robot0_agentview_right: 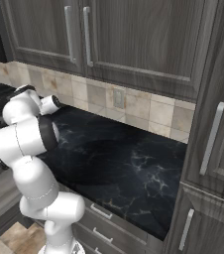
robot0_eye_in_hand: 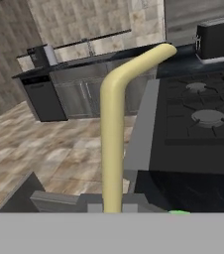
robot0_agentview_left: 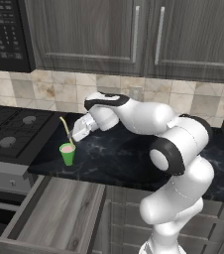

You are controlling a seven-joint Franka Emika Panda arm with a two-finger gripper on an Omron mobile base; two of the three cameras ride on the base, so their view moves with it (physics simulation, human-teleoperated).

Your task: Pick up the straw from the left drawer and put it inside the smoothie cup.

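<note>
My gripper (robot0_agentview_left: pixel 75 135) is shut on the pale-yellow straw (robot0_agentview_left: pixel 66 130), which slants down toward the smoothie cup (robot0_agentview_left: pixel 67 154). The cup is small, bright green and shows pink at its rim; it stands upright at the left front corner of the black counter (robot0_agentview_left: pixel 134 154). The straw's lower end is at the cup's rim, just below my fingers. In the hand view the straw (robot0_eye_in_hand: pixel 112 144) rises from between the fingers and bends to the right at its top, and a sliver of the green cup (robot0_eye_in_hand: pixel 179 212) shows at the bottom. The left drawer (robot0_agentview_left: pixel 59 213) stands pulled open below the counter, its wood-grain bottom bare.
A black stove (robot0_agentview_left: pixel 15 131) adjoins the counter on the left, with a microwave (robot0_agentview_left: pixel 5 34) above it. Grey upper cabinets (robot0_agentview_left: pixel 134 34) hang over the tiled backsplash. A tall cabinet (robot0_agentview_right: pixel 213 139) closes the counter's right end.
</note>
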